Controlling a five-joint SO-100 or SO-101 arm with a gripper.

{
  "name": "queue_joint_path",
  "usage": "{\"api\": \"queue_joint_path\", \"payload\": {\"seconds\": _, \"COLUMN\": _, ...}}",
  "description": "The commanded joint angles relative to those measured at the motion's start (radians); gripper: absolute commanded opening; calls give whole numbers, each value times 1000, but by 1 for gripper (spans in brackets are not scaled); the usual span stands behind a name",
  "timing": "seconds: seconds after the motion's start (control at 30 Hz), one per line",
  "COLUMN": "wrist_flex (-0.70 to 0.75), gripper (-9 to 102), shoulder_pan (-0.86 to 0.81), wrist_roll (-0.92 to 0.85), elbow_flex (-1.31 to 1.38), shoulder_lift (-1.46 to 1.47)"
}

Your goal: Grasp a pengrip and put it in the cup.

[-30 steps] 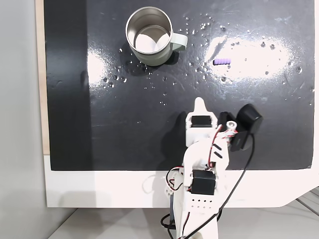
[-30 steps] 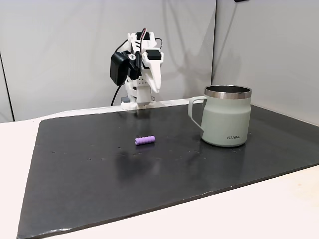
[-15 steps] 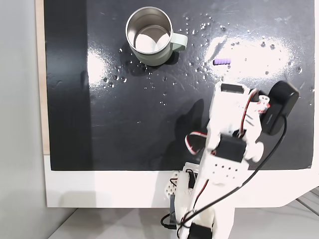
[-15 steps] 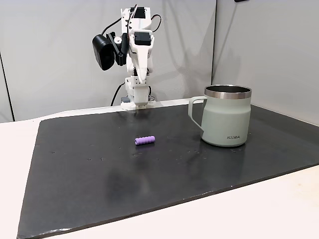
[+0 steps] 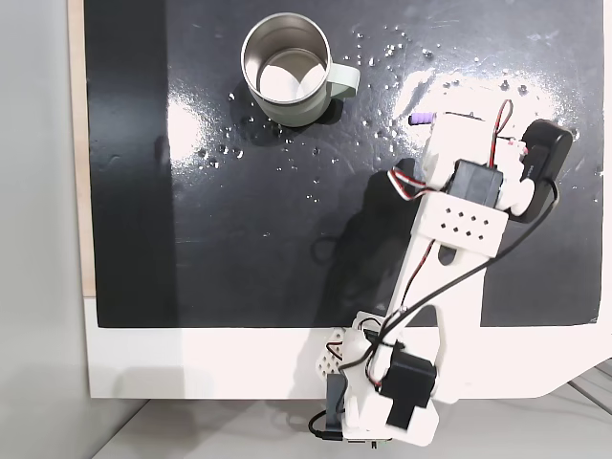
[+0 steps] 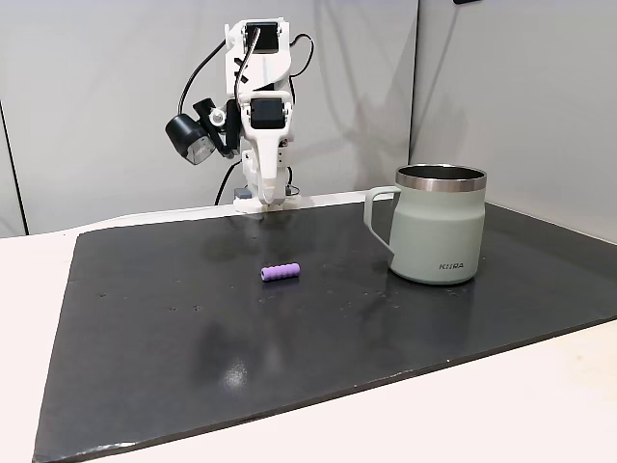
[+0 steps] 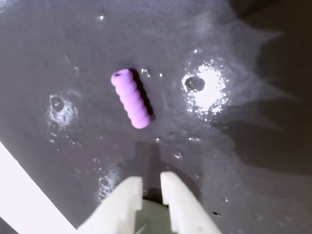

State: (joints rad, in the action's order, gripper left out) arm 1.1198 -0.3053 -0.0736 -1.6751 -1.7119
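Wrist view: the gripper (image 7: 151,187), two pale plastic fingers entering from 6 o'clock, hangs above the dark, glossy surface (image 7: 253,146) with its jaws nearly closed, a narrow gap between the tips, and nothing held. The pengrip (image 7: 130,99), a short light-purple ribbed tube, lies flat on the surface at 12 o'clock from the fingertips, near them but apart, its long axis running from 11 o'clock to 5 o'clock.

In a fixed view from above, the pengrip (image 5: 418,120) protrudes at the 9 o'clock edge of the arm's head. The cup (image 5: 286,72), a pale sage-green mug with a stainless-steel interior, stands well apart at 9 o'clock from it, upright and empty as far as its inside shows.

Task status, as judged: approach stage only. Remaining steps: open the jaws, descend, grasp, carry, release into the cup.
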Motion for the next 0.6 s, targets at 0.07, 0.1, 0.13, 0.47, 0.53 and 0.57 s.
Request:
{"api": "queue_joint_path", "payload": {"seconds": 0.07, "wrist_flex": 49, "gripper": 13, "shoulder_pan": 3, "wrist_roll": 20, "elbow_flex": 155, "shoulder_lift": 97}}
{"api": "queue_joint_path", "payload": {"seconds": 0.1, "wrist_flex": 64, "gripper": 14, "shoulder_pan": 2, "wrist_roll": 26, "elbow_flex": 178, "shoulder_lift": 123}}
{"api": "queue_joint_path", "payload": {"seconds": 0.13, "wrist_flex": 78, "gripper": 16, "shoulder_pan": 2, "wrist_roll": 29, "elbow_flex": 199, "shoulder_lift": 147}}
{"api": "queue_joint_path", "payload": {"seconds": 0.47, "wrist_flex": 155, "gripper": 19, "shoulder_pan": 9, "wrist_roll": 58, "elbow_flex": 359, "shoulder_lift": 308}}
{"api": "queue_joint_path", "payload": {"seconds": 0.53, "wrist_flex": 176, "gripper": 19, "shoulder_pan": 9, "wrist_roll": 75, "elbow_flex": 399, "shoulder_lift": 347}}
{"api": "queue_joint_path", "payload": {"seconds": 0.57, "wrist_flex": 186, "gripper": 19, "shoulder_pan": 9, "wrist_roll": 83, "elbow_flex": 420, "shoulder_lift": 367}}
